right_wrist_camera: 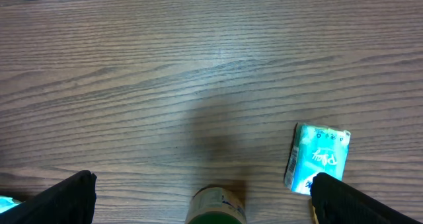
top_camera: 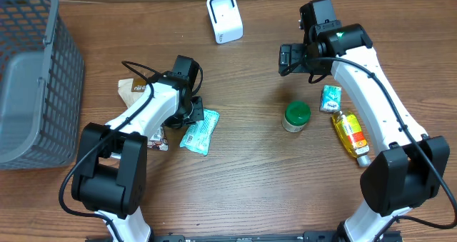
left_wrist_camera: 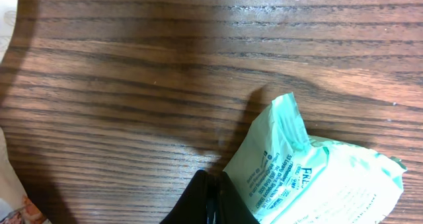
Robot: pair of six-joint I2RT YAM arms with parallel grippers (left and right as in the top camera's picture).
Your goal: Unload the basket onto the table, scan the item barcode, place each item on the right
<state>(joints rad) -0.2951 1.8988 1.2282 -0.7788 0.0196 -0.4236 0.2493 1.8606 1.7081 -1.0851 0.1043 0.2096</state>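
A: Overhead view: how is the brown wood-grain bench (top_camera: 250,178) lit?
B: Evenly and softly from above; cast shadows are short and faint.
A: Left wrist view?
B: Dimmer. A broad shadow covers the left and centre, and the pale green crinkled plastic packet (left_wrist_camera: 317,178) reads bright, its print slightly soft.
A: Right wrist view?
B: A faint central shadow; grain sharp.

The left arm folds forward from its base, elbow out, its pincer (left_wrist_camera: 210,199) angled downward with the jaws pressed together. The right arm stretches farther ahead, wrist turned inward, its pincer (right_wrist_camera: 201,201) raised, fingers (right_wrist_camera: 63,197) spread wide apart.
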